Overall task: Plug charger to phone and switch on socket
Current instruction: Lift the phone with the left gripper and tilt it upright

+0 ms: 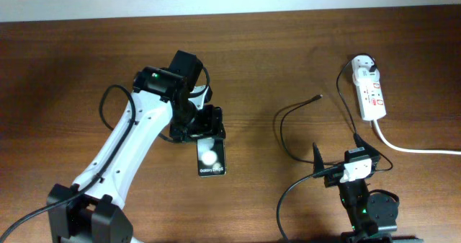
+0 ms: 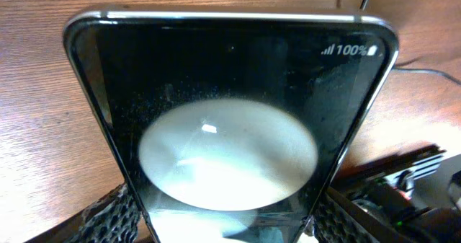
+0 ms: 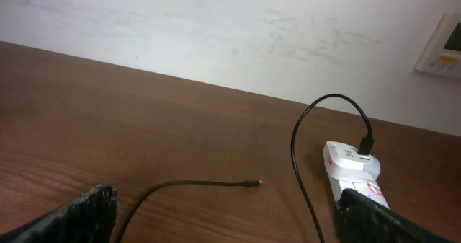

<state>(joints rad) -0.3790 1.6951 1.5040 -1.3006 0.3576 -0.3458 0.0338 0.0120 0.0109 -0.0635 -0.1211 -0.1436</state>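
The phone (image 1: 212, 160) is held up above the wooden table, its screen lit with a white circle. My left gripper (image 1: 201, 135) is over its far end, shut on the phone. In the left wrist view the phone (image 2: 230, 91) fills the frame between the two finger pads of the left gripper (image 2: 227, 232). The charger cable's tip (image 1: 319, 96) lies free on the table, and the cable runs to the white adapter (image 1: 364, 64) on the socket strip (image 1: 372, 95). My right gripper (image 1: 337, 153) is open and empty, short of the cable tip (image 3: 253, 182) and the socket (image 3: 354, 172).
The thick white cord (image 1: 414, 148) runs from the socket off to the right edge. The charger cable loops across the table (image 1: 277, 127) between the arms. A pale wall rises beyond the table's far edge, with a white wall panel (image 3: 446, 45) on it.
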